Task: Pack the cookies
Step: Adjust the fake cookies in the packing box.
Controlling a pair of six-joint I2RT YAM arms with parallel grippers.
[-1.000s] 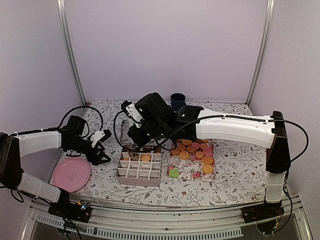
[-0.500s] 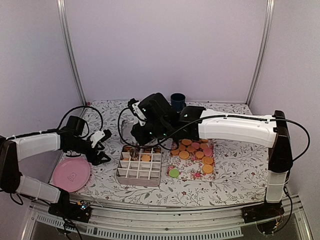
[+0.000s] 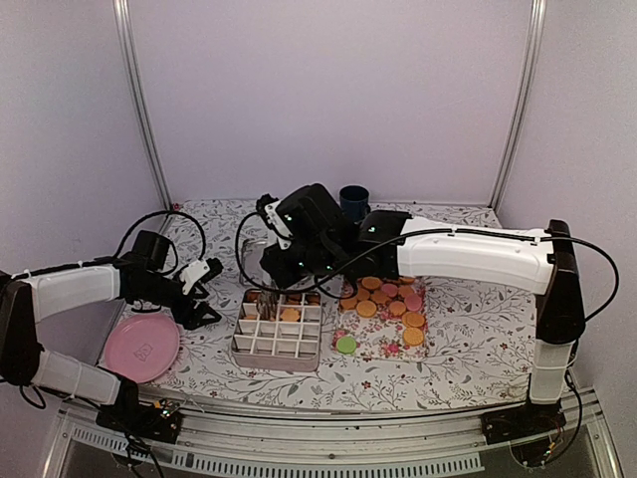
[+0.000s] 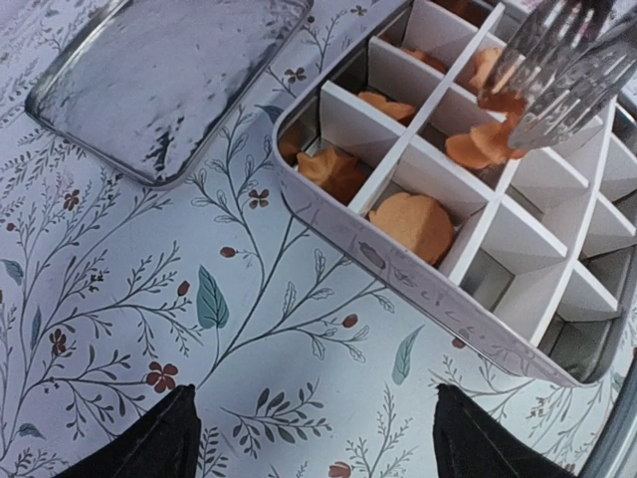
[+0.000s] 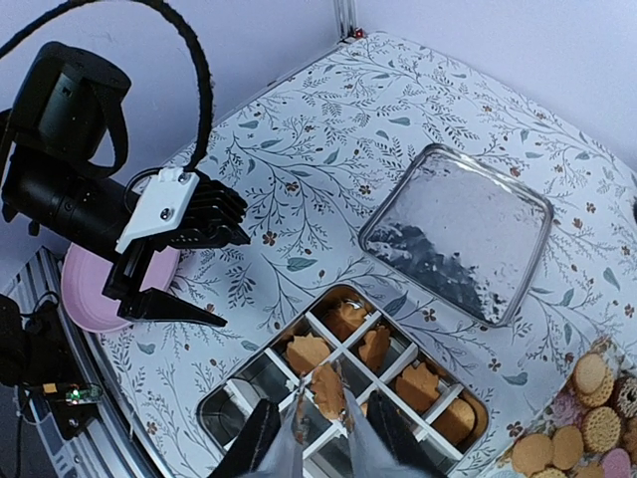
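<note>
Loose cookies point(image 3: 383, 295) lie on a floral mat to the right of a white divided box point(image 3: 274, 363); in the right wrist view they show at the lower right point(image 5: 582, 398). Several cells of the box point(image 4: 418, 289) hold orange-tan cookies point(image 4: 411, 224). My right gripper point(image 5: 318, 372) hangs over the box's back-left cells point(image 3: 267, 295), its thin metal tips shut on an orange-tan cookie point(image 5: 326, 391) standing on edge just above the dividers point(image 5: 339, 288). My left gripper point(image 4: 316, 398) is open and holds nothing, low over the cloth left of the box point(image 3: 199, 309).
A shiny metal lid point(image 5: 458, 234) lies flat behind the box, also seen in the left wrist view point(image 4: 169, 70). A pink plate point(image 3: 142, 347) sits at the near left. A dark blue cup point(image 3: 353, 199) stands at the back. Side walls close in the table.
The right arm has shifted a little to the right over the box, carrying the cookie. Its tips have parted slightly. The left arm has barely moved.
</note>
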